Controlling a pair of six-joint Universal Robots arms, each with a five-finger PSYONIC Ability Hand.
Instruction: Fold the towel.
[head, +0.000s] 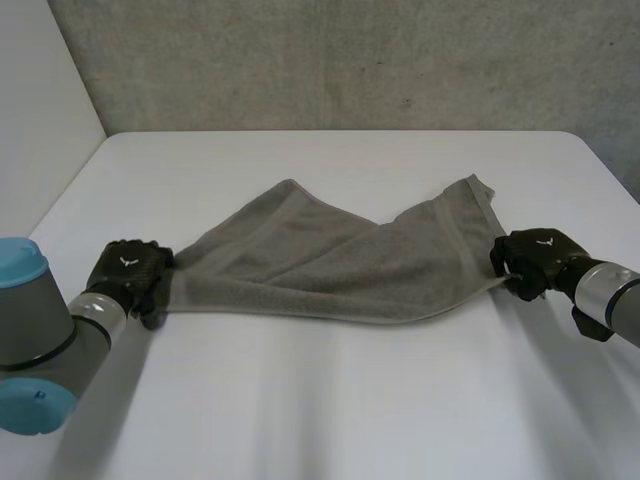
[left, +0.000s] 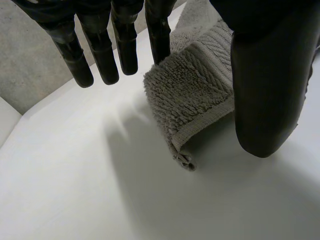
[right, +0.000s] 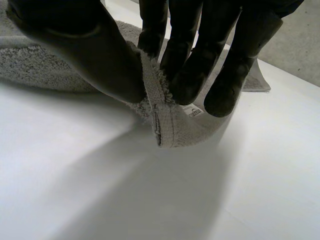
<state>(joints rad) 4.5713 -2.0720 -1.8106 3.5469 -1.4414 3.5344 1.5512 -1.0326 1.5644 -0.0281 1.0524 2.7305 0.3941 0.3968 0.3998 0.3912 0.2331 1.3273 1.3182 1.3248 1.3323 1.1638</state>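
Note:
A grey towel lies stretched between my two hands on the table. My left hand is at the towel's left corner. In the left wrist view that corner sticks out between the thumb and the nearest straight finger, drooping toward the table. My right hand holds the right corner. In the right wrist view its thumb and fingers pinch the hemmed edge of the towel, which is bunched there.
The white table spreads wide in front of the towel and behind it. A grey wall runs along the table's far edge, with a white panel at the left.

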